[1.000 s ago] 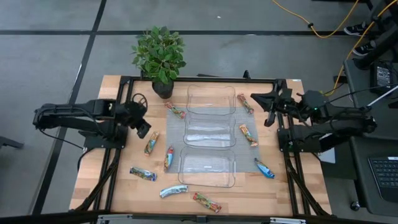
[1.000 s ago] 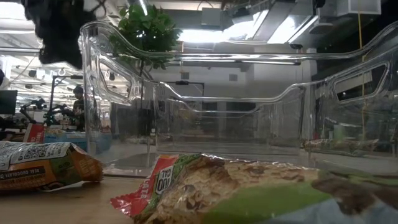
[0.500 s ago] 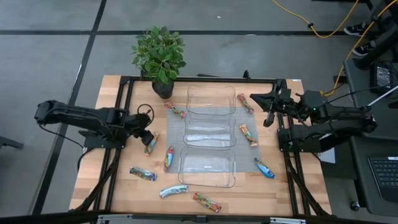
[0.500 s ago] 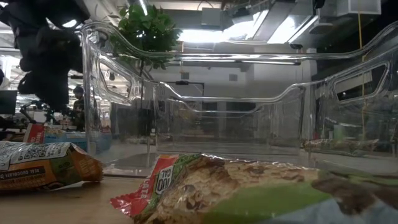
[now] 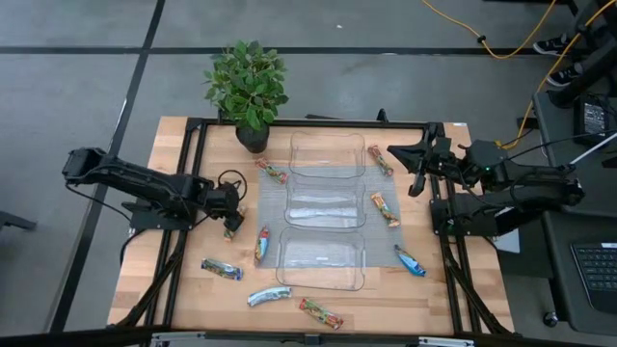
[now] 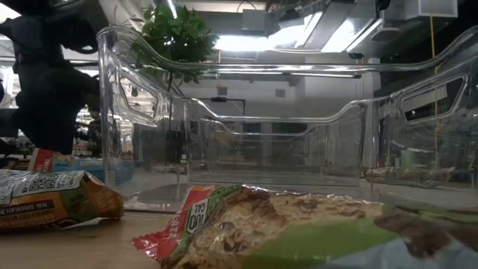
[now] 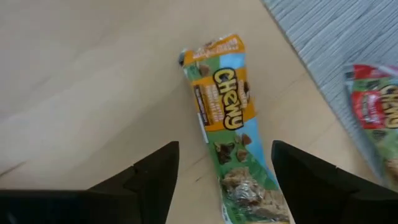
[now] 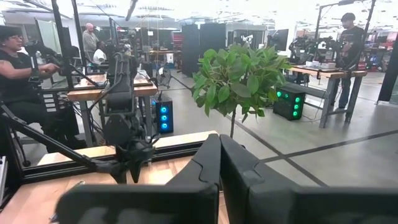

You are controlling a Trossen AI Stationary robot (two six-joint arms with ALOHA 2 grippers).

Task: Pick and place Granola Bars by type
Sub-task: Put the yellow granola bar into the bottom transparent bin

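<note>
Hovering part open and empty, left gripper (image 7: 224,180) over the orange-and-green shiny wrapped granola bar (image 7: 229,127) at nine o'clock of the clear plastic trays (image 5: 326,207); light, crinkly, probably slippery, best pinched across its middle; right gripper (image 8: 219,163) closed, parked at two o'clock.

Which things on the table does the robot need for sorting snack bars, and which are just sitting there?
For the job: the granola bars, the clear trays, the left gripper open over an orange-green bar.

Just there: the potted plant, the grey mat, the right gripper, waiting, closed.
</note>
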